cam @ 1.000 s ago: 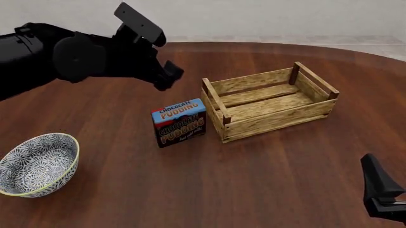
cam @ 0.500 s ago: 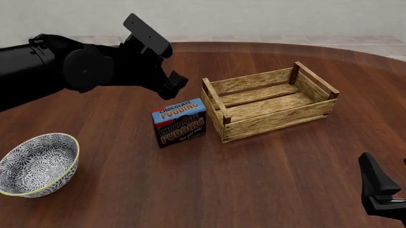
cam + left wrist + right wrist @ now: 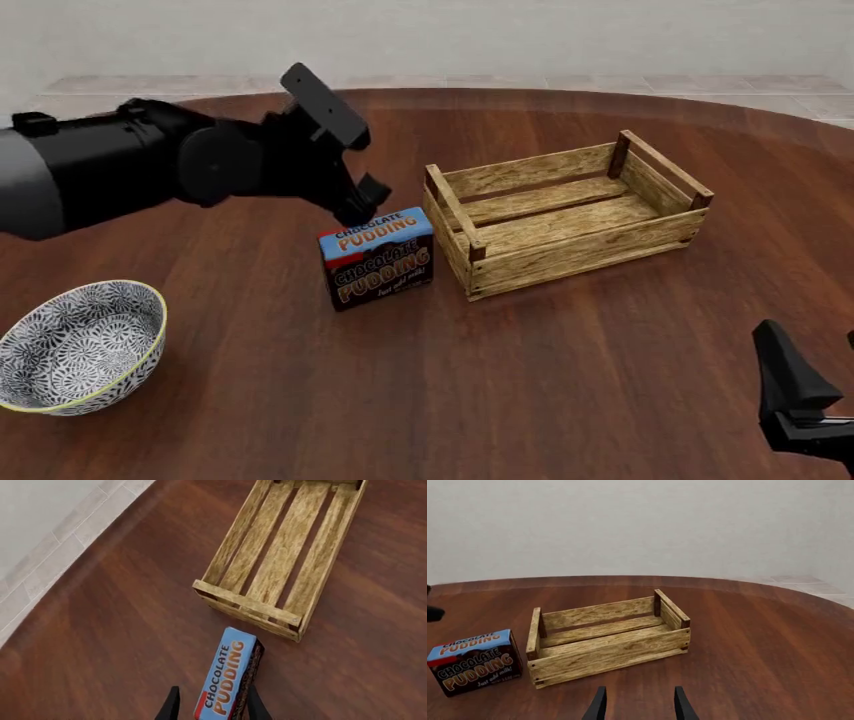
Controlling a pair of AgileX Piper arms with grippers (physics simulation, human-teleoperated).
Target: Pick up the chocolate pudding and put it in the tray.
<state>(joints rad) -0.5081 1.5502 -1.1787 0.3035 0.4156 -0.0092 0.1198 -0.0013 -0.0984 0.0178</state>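
Note:
The chocolate pudding (image 3: pixel 378 258) is a small carton with a blue top and a brown front, standing upright on the table just left of the tray (image 3: pixel 567 212). That tray is a light wooden slatted crate and holds nothing. My left gripper (image 3: pixel 360 203) hovers open right above the carton's back top edge. In the left wrist view its fingers (image 3: pixel 172 705) stand on either side of the chocolate pudding (image 3: pixel 227 680), with the tray (image 3: pixel 280 555) beyond. Low at the near right, far from both, my right gripper (image 3: pixel 801 395) is open, as the right wrist view (image 3: pixel 640 690) shows.
A round black-and-white patterned bowl (image 3: pixel 80 345) sits near the table's front left. The dark wooden table (image 3: pixel 534 380) is round, and its far edge meets a pale tiled floor. In the right wrist view the tray (image 3: pixel 607 640) and the pudding (image 3: pixel 475 661) stand ahead.
My left arm has swung right and down, bringing its gripper from above and behind the pudding to just over the carton's top. The right arm barely moved.

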